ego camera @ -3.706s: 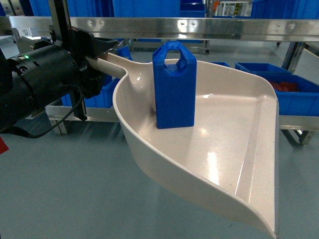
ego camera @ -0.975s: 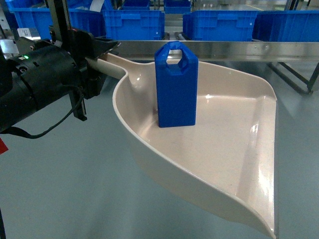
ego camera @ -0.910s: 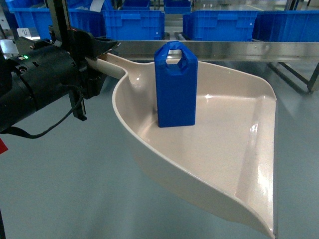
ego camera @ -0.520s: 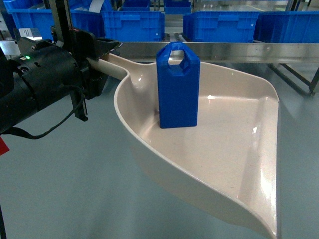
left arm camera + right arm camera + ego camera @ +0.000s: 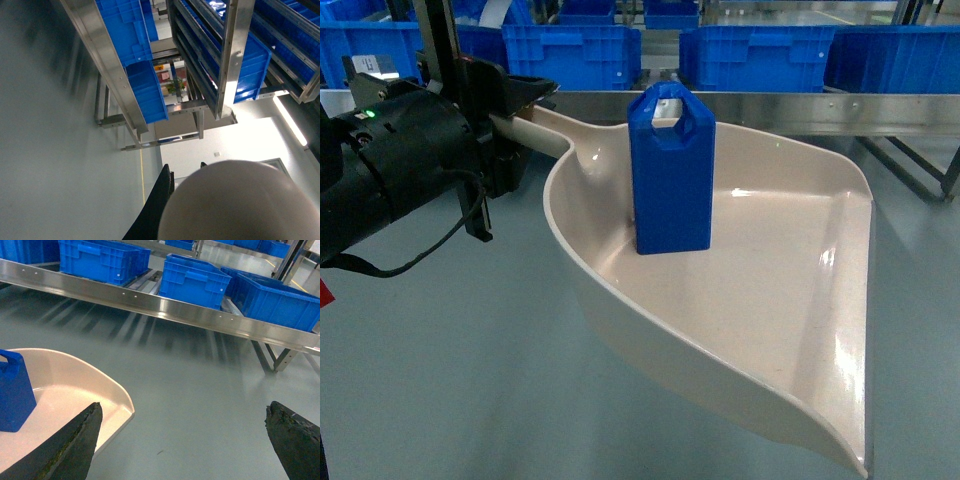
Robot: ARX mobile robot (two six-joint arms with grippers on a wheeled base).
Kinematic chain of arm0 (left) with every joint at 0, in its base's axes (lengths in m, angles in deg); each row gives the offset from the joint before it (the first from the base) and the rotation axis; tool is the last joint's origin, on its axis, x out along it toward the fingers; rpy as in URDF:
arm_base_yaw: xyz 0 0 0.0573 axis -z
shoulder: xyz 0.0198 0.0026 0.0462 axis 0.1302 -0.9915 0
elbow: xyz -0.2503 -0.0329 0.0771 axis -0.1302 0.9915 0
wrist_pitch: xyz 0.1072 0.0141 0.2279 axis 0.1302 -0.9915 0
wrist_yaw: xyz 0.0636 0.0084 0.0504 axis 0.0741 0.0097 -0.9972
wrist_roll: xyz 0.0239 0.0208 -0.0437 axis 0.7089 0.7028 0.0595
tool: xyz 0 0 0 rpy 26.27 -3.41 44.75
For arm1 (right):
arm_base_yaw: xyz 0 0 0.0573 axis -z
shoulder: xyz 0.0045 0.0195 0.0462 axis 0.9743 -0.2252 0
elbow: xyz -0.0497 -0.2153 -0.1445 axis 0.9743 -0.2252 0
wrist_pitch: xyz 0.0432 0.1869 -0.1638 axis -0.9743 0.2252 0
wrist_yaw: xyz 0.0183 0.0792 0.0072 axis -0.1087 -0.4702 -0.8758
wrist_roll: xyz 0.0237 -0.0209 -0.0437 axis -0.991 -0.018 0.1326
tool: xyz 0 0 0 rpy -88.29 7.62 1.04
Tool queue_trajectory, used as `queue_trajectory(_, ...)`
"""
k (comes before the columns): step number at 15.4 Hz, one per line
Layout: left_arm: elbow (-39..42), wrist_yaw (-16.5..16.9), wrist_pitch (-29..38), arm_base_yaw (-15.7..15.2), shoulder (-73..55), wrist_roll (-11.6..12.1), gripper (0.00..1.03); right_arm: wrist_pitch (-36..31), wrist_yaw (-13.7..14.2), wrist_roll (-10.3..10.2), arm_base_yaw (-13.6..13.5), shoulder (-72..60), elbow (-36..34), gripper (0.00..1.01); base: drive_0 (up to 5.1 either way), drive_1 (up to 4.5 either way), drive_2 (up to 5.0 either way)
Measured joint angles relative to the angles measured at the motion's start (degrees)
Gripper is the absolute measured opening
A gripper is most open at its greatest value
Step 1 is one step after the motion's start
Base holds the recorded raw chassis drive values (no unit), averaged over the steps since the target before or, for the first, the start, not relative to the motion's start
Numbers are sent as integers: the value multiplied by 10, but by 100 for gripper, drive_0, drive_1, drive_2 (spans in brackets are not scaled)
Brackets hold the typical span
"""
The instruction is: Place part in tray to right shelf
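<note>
The beige tray (image 5: pixel 760 300) hangs above the grey floor, and my left gripper (image 5: pixel 520 108) is shut on its handle at the upper left. The blue part (image 5: pixel 670 170) stands upright in the tray's back corner, near the handle. In the left wrist view the tray's rounded underside (image 5: pixel 240 200) fills the lower right beside one black finger (image 5: pixel 157 205). My right gripper (image 5: pixel 183 409) is open and empty over the floor, just right of the tray's front lip (image 5: pixel 120 395). The shelf's steel front rail (image 5: pixel 790 105) runs well beyond the tray, across open floor.
Several large blue crates (image 5: pixel 570 50) sit on the rack behind the rail, also seen in the right wrist view (image 5: pixel 192 280). The rack's legs (image 5: pixel 920 165) stand at the right. More steel racks with blue crates (image 5: pixel 145 75) show in the left wrist view.
Since the earliest frame the steel rail sits lower in the head view and crates now show above it. The part stays upright in the tray and the left gripper's hold is unchanged.
</note>
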State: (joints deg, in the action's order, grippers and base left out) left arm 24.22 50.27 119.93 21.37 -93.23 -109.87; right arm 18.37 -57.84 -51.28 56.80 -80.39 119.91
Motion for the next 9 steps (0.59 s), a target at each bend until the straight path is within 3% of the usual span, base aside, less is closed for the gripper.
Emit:
queue_trajectory(5,0,0,0,0,0,0,12,1,0,0,0,0,0,98,279,226,-494)
queue_trajectory(9,0,1,0,3,0,0,12,0,1,0,0,0,0,98,16,397,-365)
